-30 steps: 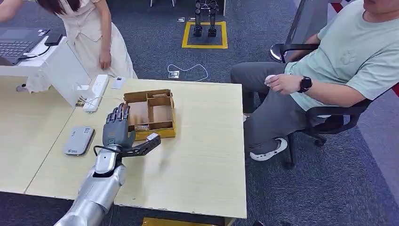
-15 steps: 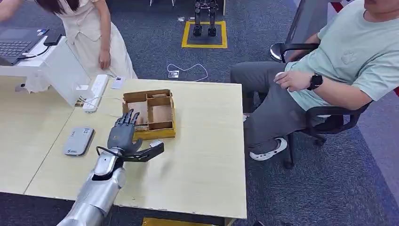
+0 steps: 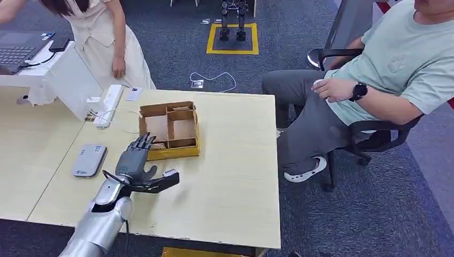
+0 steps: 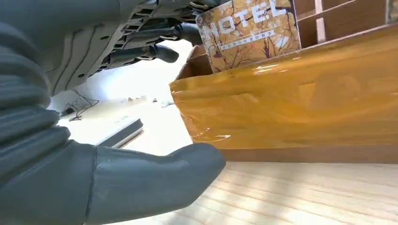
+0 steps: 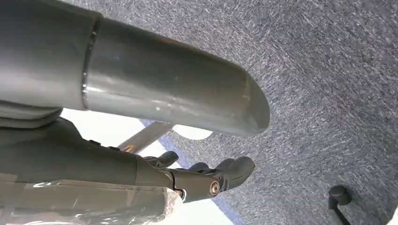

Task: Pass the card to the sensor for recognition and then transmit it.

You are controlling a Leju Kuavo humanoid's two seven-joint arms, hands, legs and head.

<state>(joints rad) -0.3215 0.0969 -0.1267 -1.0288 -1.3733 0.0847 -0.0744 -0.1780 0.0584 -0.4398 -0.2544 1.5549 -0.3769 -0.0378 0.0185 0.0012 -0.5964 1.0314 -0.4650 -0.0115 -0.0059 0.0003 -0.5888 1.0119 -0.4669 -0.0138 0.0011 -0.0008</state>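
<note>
The left hand [image 3: 138, 163] hovers over the pale wooden table [image 3: 230, 176], just in front of the yellow-sided cardboard box [image 3: 171, 128]. Its fingers are spread and its thumb sticks out to the side, holding nothing. The fingertips [image 3: 143, 140] reach the box's near left corner. In the left wrist view, the card [image 4: 248, 29], printed with "HOTEL", stands upright inside the box behind its glossy yellow wall, and the dark fingers [image 4: 155, 51] extend close beside it without gripping it. The grey sensor [image 3: 89, 159] lies flat on the table to the left, apart from the hand. The right hand [image 5: 206, 180] hangs over grey carpet, fingers loosely curled, nothing in it.
</note>
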